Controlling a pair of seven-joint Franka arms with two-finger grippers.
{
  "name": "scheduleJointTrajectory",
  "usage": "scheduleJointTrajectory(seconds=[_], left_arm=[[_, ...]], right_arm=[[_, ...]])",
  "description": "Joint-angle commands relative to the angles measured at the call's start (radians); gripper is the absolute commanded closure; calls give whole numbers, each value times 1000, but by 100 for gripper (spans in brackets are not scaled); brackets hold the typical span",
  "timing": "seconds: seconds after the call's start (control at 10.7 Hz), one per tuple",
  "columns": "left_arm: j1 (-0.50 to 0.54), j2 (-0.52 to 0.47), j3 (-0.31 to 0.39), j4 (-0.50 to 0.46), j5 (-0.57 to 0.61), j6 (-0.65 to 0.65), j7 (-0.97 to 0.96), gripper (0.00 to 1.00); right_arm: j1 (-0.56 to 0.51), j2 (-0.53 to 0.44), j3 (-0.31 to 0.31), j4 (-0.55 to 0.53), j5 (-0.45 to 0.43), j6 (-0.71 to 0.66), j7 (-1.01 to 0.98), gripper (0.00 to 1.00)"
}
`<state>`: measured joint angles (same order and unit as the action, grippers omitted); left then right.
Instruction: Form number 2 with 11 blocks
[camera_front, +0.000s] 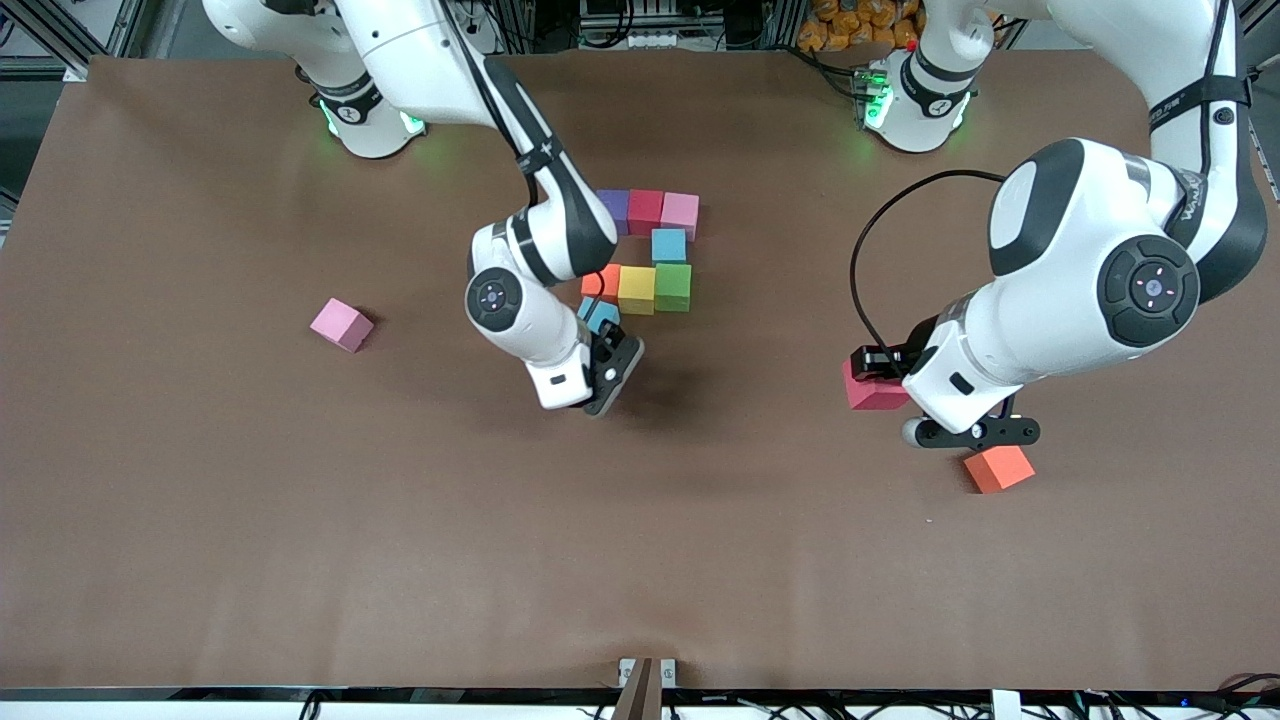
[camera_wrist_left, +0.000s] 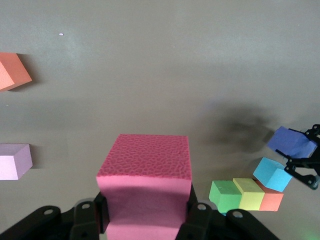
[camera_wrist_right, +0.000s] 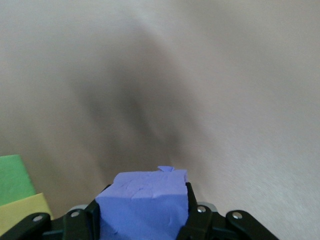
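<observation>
A brown matte table (camera_front: 200, 520) fills the front view, with cables and metal frames along its edge near the robot bases.

The partly built number 2 (camera_front: 652, 250) lies near the middle. Its long axis runs from the robot bases toward the front camera. The row nearest the bases is purple, red and pink; one blue cube follows under the pink one, then a row of orange, yellow and green. A light blue cube (camera_front: 600, 314) sits just nearer the camera, touching the orange one.

The right gripper (camera_front: 608, 378) hangs over the table close to this cube. The front view hides what it carries, but the right wrist view shows its fingers closed on a purple cube (camera_wrist_right: 145, 205).

The left gripper (camera_front: 880, 372) is over the left arm's end of the table, clamped on a red cube (camera_wrist_left: 145, 187). A loose orange cube (camera_front: 998, 468) lies nearby. A loose pink cube (camera_front: 341, 324) rests toward the right arm's end.
</observation>
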<state>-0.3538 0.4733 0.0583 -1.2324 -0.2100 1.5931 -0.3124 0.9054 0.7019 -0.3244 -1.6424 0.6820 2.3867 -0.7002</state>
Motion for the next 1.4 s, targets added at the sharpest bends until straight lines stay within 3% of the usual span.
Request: scheduleJointTrajectory(seconds=[0.0,0.19,0.37,0.47,0.84,1.31], left_arm=[[-2,-5,-2,-2,20,-2,16,43],[-4,-5,-2,-2,18,-2,16,43],[-4,-5,-2,-4,17,-2,16,43],[-4,-5,-2,-4,17,-2,18,43],[-8,1,-2,-4,18,-2,19,43],[-10,2,-2,-5,21,-4,41,43]], right_arm=[[4,-1,5,-33,-21,86,268,100],[22,2,-68,-48,-36,85,474,100],[167,7,-227,-103,-36,85,658,100],[206,7,-258,-118,-36,78,732,100],[280,7,-268,-161,-21,109,1007,100],[325,7,-266,-229,-16,226,1070,100]])
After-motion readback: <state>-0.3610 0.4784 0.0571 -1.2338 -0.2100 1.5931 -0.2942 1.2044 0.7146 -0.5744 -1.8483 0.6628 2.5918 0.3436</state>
